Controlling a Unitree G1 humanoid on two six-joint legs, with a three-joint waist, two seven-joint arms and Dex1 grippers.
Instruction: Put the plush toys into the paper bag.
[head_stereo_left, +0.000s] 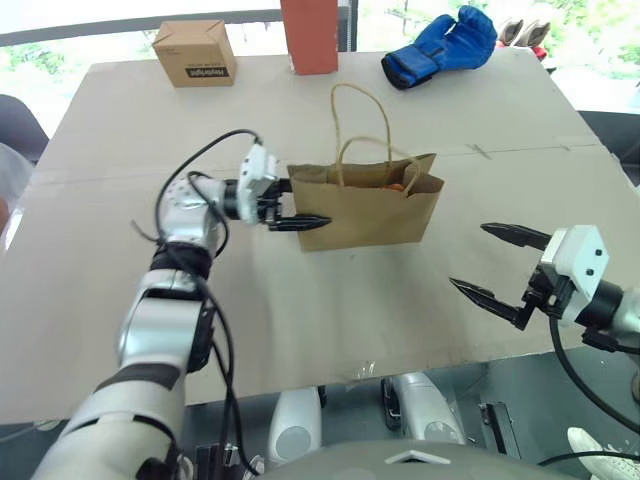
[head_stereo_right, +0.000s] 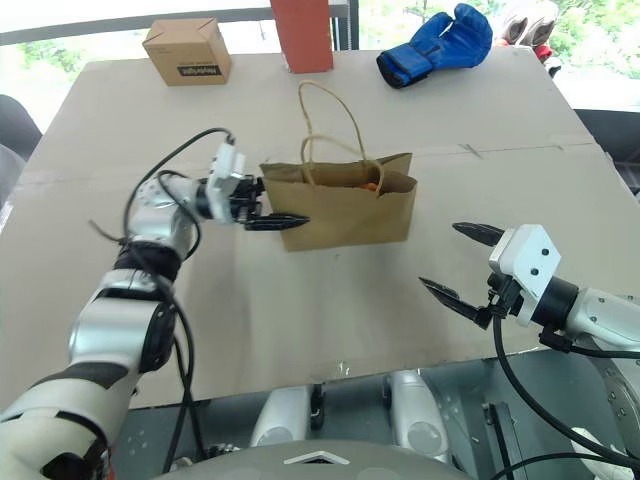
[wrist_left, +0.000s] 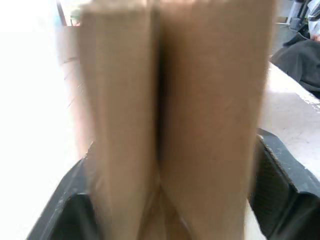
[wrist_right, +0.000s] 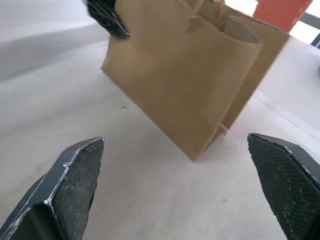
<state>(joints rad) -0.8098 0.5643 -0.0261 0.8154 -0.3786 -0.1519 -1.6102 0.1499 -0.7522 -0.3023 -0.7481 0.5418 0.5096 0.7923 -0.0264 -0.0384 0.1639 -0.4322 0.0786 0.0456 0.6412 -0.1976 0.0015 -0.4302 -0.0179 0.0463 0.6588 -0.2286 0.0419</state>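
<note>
The brown paper bag (head_stereo_left: 370, 210) stands upright in the middle of the table, its two loop handles sticking up. A bit of an orange plush toy (head_stereo_left: 397, 186) shows inside its open mouth. My left gripper (head_stereo_left: 303, 204) is at the bag's left end, open, with one finger on each side of the narrow side panel (wrist_left: 170, 125). My right gripper (head_stereo_left: 468, 256) hovers to the bag's right near the table's front edge. It is open wide, holds nothing, and points toward the bag (wrist_right: 185, 85).
At the table's (head_stereo_left: 300, 330) far edge stand a small brown cardboard box (head_stereo_left: 195, 52), a red-orange block (head_stereo_left: 310, 35) and a blue boxing glove (head_stereo_left: 440, 45). A taped seam crosses the tabletop behind the bag.
</note>
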